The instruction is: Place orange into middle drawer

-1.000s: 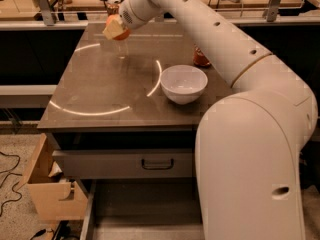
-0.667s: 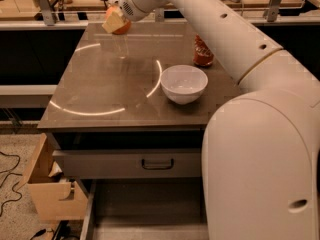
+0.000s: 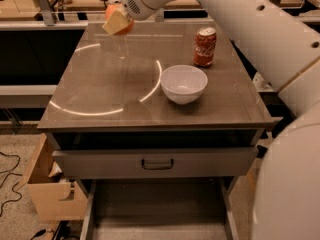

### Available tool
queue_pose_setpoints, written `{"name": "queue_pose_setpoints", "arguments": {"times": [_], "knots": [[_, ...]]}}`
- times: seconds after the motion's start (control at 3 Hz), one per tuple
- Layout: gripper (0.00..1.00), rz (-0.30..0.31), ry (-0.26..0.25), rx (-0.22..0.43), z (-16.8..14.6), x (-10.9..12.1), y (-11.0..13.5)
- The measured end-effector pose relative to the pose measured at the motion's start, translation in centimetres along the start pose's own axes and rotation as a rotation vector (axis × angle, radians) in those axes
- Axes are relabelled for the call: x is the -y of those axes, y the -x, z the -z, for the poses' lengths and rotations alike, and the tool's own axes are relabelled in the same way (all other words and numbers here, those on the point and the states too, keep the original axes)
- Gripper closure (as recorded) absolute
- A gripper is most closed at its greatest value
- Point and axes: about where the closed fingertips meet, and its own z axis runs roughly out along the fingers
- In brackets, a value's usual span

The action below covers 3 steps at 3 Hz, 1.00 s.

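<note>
My gripper (image 3: 118, 20) is above the far left part of the table top, shut on the orange (image 3: 126, 28). Only the orange's rim shows behind the tan fingers (image 3: 115, 22). The orange is held up off the surface. The middle drawer (image 3: 159, 206) stands pulled out at the bottom of the view, below the table's front. Its grey floor is bare and pale rails run along its sides. My white arm reaches in from the right across the top of the view.
A white bowl (image 3: 183, 83) stands right of the table's centre. A red soda can (image 3: 204, 46) stands behind it. A grey drawer front with a dark handle (image 3: 157, 163) sits above the open drawer. A cardboard box (image 3: 47, 186) is on the floor at the left.
The gripper has lifted the orange slightly at the far left. The arm's bulk has swung right, uncovering the soda can.
</note>
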Motion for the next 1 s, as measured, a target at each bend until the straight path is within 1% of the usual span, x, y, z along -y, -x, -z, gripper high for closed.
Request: {"name": "queue_pose_setpoints", "arguments": {"times": [0.33, 1.0], "knots": [[1.00, 0.048, 0.021, -0.010, 2.5, -3.6, -0.6], [1.00, 0.133, 0.149, -0.091, 4.8, -11.1, -3.1]]}}
